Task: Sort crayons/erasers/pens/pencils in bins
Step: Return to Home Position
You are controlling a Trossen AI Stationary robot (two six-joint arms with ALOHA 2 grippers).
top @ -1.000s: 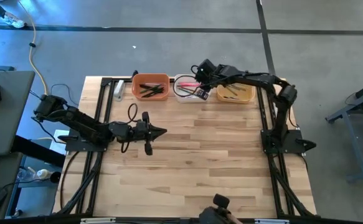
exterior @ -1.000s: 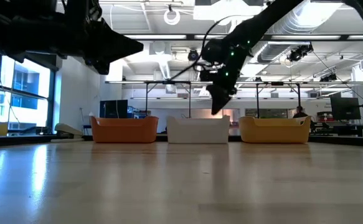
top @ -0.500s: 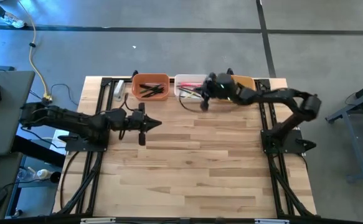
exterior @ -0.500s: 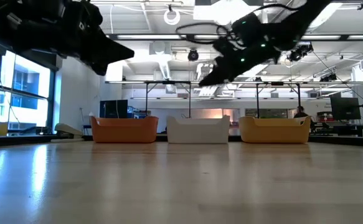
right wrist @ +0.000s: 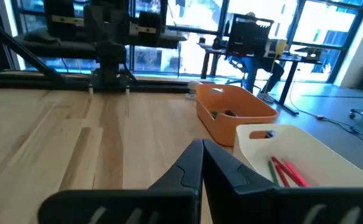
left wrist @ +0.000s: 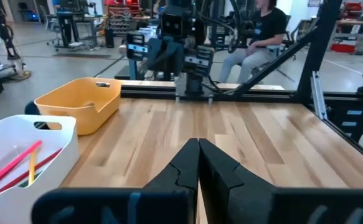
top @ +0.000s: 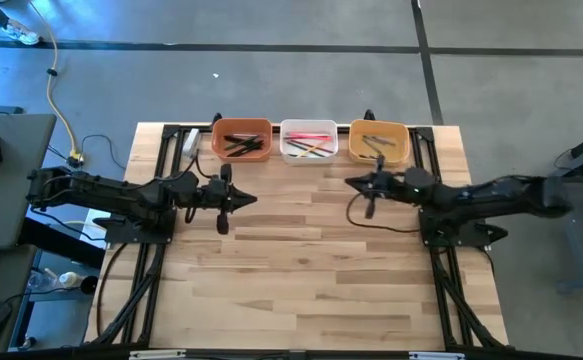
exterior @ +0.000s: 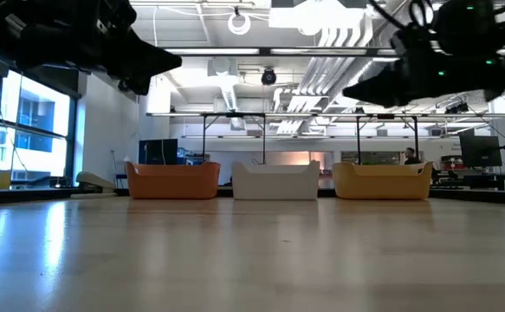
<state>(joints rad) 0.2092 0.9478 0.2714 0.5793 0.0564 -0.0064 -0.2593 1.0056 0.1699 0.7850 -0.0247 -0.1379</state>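
Row of 3 rounded plastic tubs at upper centre, high view: terracotta-orange bin [top: 241, 123], white bin [top: 308, 124], yellow-orange bin [top: 379, 125]. Thin coloured sticks [top: 312, 147] lie inside each. Left tool [top: 246, 198] hangs centre-left over light wood surface [top: 301, 265], right tool [top: 354, 183] centre-right. Both w/ fingers pressed together, tips facing.

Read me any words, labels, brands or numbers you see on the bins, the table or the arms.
No text can be read in any view.
Terracotta bin, white bin, yellow bin: no label shows on their walls.
Left tool, right tool: no readable marking.
Room behind the table: anything there is too blurred to read.
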